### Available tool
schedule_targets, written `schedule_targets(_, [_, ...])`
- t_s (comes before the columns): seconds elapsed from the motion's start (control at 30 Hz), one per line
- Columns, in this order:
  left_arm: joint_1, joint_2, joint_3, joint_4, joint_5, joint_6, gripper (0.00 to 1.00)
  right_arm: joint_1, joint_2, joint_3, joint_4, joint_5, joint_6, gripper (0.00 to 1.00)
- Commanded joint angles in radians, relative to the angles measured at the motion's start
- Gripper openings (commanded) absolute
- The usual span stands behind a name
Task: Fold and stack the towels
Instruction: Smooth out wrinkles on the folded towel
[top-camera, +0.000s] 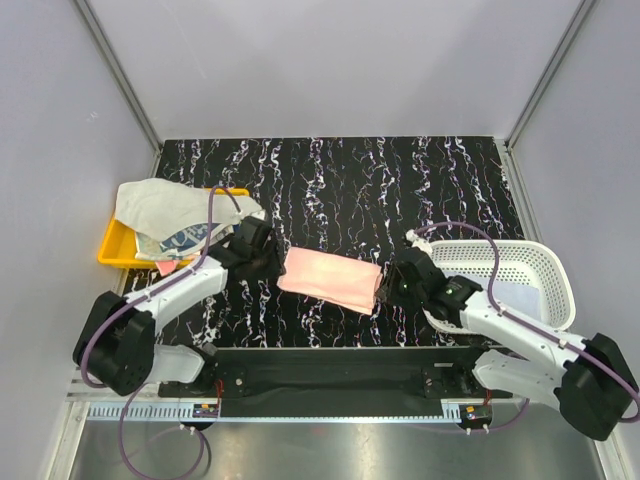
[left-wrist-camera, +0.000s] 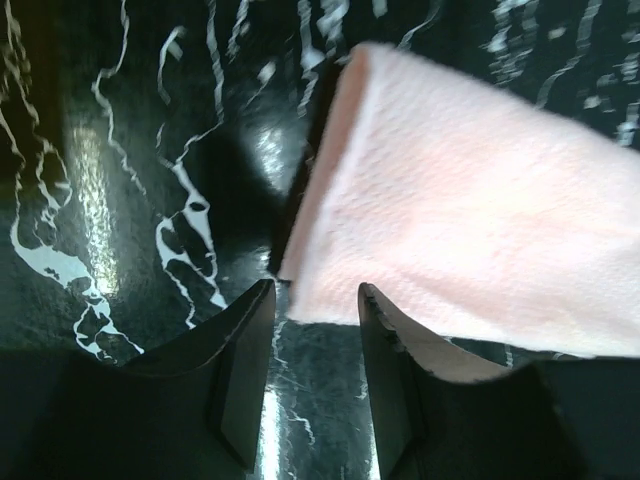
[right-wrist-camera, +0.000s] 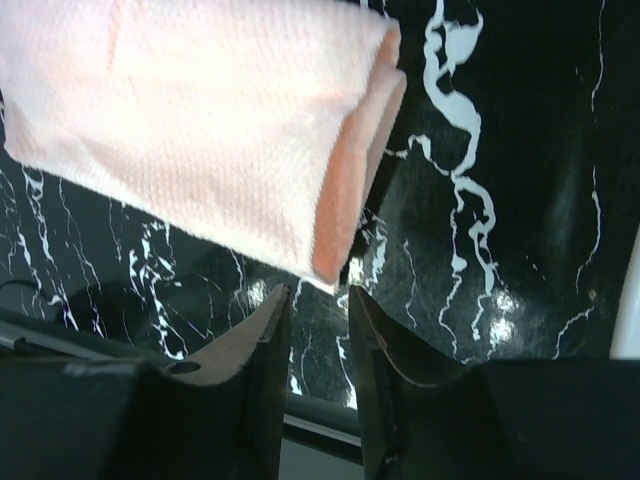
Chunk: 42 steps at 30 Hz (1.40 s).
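While the pink towel lies folded into a narrow strip at the middle of the bench, one hand sits at each of its short ends, so the step in hand looks like closing in to straighten the towel after a fold. The left hand has its fingers moderately parted with nothing between them, the towel's near corner just ahead of the gap. The right hand is narrower but also parted and holds nothing, the towel's doubled end just beyond its tips. Both ends show stacked layers, the right one rounded over, and the long edges run roughly straight, so the fold appears sound. The next move likely calls for bringing the hands onto the towel's ends and squaring it up, with care that no fingertip drags a layer open. One hand would then fetch another piece from the heap of whitish and printed towels spilling over the yellow tray. The left arm has that tray close beside it. The right arm has the white mesh basket just at its elbow, so its retreat is tighter. Dark bench beyond the towel offers free room.
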Motion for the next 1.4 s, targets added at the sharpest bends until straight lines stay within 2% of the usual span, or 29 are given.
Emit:
schedule_targets(0.0, [-0.051, -0.038, 0.136, -0.055, -0.126, 0.047, 0.42, 0.009, 0.071, 0.104, 0.025, 0.076, -0.020, 0.36])
schedule_targets(0.17, [-0.131, 0.092, 0.215, 0.003, -0.089, 0.058, 0.36, 0.011, 0.230, 0.173, 0.074, 0.069, -0.046, 0.35])
schedule_targets(0.2, [-0.130, 0.117, 0.219, 0.016, -0.074, 0.057, 0.32, 0.009, 0.249, 0.162, 0.090, 0.061, -0.044, 0.34])
schedule_targets(0.33, [-0.130, 0.210, 0.180, 0.083, -0.033, 0.024, 0.29, 0.011, 0.294, 0.077, 0.163, 0.021, -0.002, 0.32])
schedule_targets(0.53, [-0.131, 0.270, 0.097, 0.125, -0.080, -0.046, 0.27, 0.012, 0.286, -0.048, 0.223, -0.013, 0.031, 0.30])
schedule_targets(0.8, [-0.134, 0.174, -0.063, 0.177, -0.089, -0.144, 0.22, 0.013, 0.290, -0.046, 0.220, -0.013, 0.011, 0.30])
schedule_targets(1.07, [-0.139, -0.002, -0.133, 0.080, -0.125, -0.170, 0.22, 0.011, 0.297, 0.029, 0.180, -0.033, -0.043, 0.30])
schedule_targets(1.2, [-0.139, -0.021, -0.113, 0.034, -0.154, -0.146, 0.27, 0.011, 0.298, 0.059, 0.150, -0.002, -0.066, 0.34])
schedule_targets(1.37, [-0.138, -0.032, -0.028, -0.010, -0.163, -0.106, 0.37, 0.011, 0.278, 0.095, 0.105, 0.027, -0.086, 0.47])
